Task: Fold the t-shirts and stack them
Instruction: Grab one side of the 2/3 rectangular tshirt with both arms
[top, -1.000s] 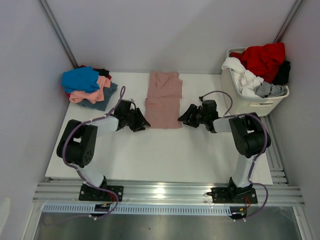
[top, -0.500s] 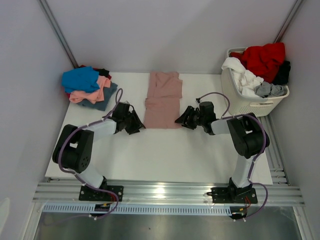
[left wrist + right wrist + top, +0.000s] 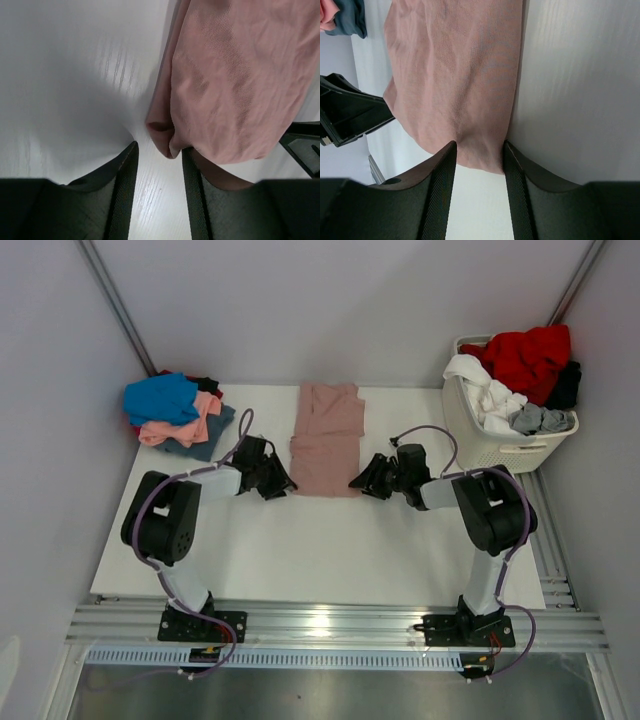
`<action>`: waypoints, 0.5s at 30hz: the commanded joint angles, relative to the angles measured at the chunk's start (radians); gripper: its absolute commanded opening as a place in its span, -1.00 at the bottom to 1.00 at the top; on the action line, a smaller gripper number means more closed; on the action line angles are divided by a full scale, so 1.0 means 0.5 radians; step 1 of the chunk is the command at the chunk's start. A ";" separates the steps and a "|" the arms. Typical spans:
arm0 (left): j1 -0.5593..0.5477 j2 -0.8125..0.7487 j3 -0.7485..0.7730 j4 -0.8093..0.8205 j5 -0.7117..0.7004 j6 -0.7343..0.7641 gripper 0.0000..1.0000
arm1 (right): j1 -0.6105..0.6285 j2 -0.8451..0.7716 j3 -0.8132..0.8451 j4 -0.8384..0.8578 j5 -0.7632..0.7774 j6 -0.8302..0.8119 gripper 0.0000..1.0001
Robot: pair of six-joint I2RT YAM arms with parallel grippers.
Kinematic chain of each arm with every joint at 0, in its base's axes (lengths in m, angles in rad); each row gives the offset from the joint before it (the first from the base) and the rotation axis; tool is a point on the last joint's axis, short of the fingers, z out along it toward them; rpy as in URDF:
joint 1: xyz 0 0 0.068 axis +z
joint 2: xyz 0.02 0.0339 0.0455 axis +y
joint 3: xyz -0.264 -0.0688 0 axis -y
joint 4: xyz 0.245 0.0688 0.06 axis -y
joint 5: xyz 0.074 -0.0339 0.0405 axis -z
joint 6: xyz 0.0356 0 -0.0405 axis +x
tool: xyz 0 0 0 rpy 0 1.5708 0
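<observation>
Left gripper [image 3: 159, 150] and right gripper [image 3: 479, 150]: only the right edged inward since a second ago, jaws narrowly parted astride the near corners of the pink shirt [image 3: 327, 440], not yet pinched. Shirt lies mid-table [image 3: 300, 550], folded lengthwise; a crosswise fold likely comes next. Beyond: folded pile [image 3: 175, 415] far left, basket [image 3: 500, 455] far right.

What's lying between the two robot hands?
The pink t-shirt, flat on the table. In the top view its near edge sits between the left gripper and the right gripper; each wrist view shows a corner between open jaws.
</observation>
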 commanded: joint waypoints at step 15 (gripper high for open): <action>-0.008 0.158 0.184 0.028 0.066 0.021 -0.97 | 0.030 0.132 0.098 -0.059 -0.015 -0.010 -0.73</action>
